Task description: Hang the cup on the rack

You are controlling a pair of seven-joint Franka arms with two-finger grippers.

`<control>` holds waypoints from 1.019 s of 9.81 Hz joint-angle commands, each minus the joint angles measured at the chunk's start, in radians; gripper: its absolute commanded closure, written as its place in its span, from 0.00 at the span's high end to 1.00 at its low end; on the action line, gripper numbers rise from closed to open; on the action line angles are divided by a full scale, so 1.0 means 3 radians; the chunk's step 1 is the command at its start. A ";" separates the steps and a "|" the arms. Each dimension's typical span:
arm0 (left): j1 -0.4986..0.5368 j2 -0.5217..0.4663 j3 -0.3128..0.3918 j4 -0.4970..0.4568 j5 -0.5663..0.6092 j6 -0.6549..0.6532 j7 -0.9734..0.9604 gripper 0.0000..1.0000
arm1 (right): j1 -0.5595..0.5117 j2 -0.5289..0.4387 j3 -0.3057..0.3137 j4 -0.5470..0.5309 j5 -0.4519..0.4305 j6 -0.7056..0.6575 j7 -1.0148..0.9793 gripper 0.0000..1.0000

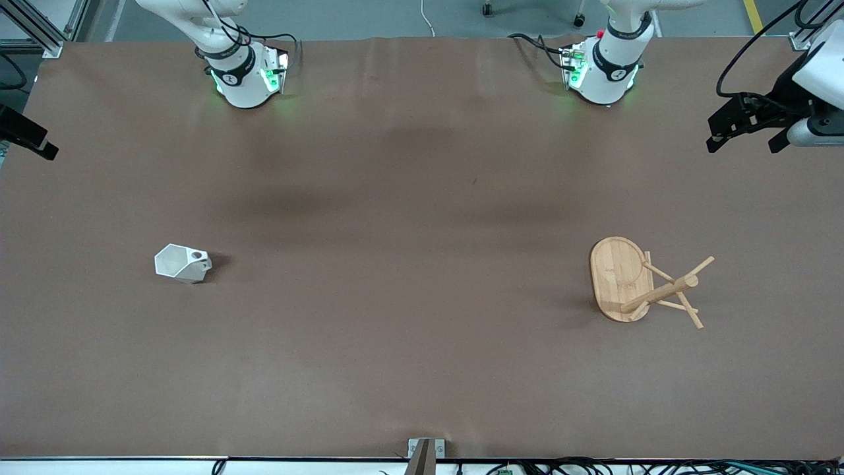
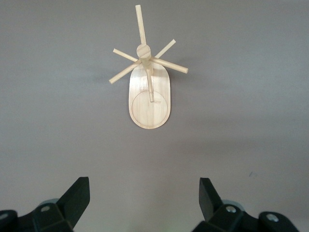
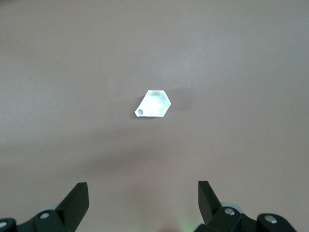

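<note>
The white faceted cup [image 1: 182, 263] sits on the brown table toward the right arm's end, its tab handle with the round hole showing; the right wrist view has the cup [image 3: 153, 104] well ahead of my right gripper [image 3: 143, 188]. That gripper is open and empty, high over the table. The bamboo rack [image 1: 623, 280] stands toward the left arm's end, pegs angling out from its post. My left gripper [image 2: 144, 186] hangs open and empty high above the table, with the rack [image 2: 150, 104] ahead of it. Both arms wait at the table's ends.
The left arm's black hand [image 1: 745, 128] shows at one edge of the front view, and part of the right arm's hand [image 1: 30, 138] at the other. A small metal bracket [image 1: 426, 452] sits at the table's near edge. Bare brown table lies between cup and rack.
</note>
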State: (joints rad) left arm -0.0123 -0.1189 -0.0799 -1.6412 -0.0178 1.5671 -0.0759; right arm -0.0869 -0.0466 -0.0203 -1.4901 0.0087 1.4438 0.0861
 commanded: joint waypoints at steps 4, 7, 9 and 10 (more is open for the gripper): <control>0.0005 0.0100 -0.0010 -0.0011 0.0023 -0.0075 0.0043 1.00 | -0.0129 0.0221 -0.0024 -0.0315 0.0027 0.0141 -0.0295 1.00; 0.0015 0.0115 -0.0010 -0.0001 0.0003 -0.0065 0.0043 1.00 | -0.0135 0.0329 -0.0178 -0.1201 0.0094 0.1283 -0.0553 1.00; 0.0010 0.0115 -0.0010 -0.0021 0.0003 -0.0070 0.0043 1.00 | -0.0119 0.0425 -0.0173 -0.1760 0.0094 0.2127 -0.0573 1.00; 0.0010 0.0146 -0.0010 -0.0011 0.0003 -0.0065 0.0048 1.00 | -0.0119 0.0639 -0.0173 -0.1863 0.0099 0.2491 -0.0639 1.00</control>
State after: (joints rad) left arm -0.0120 -0.1029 -0.0801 -1.6408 -0.0178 1.5616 -0.0759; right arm -0.1212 0.1173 -0.0748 -1.9834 0.0215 2.0855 -0.0748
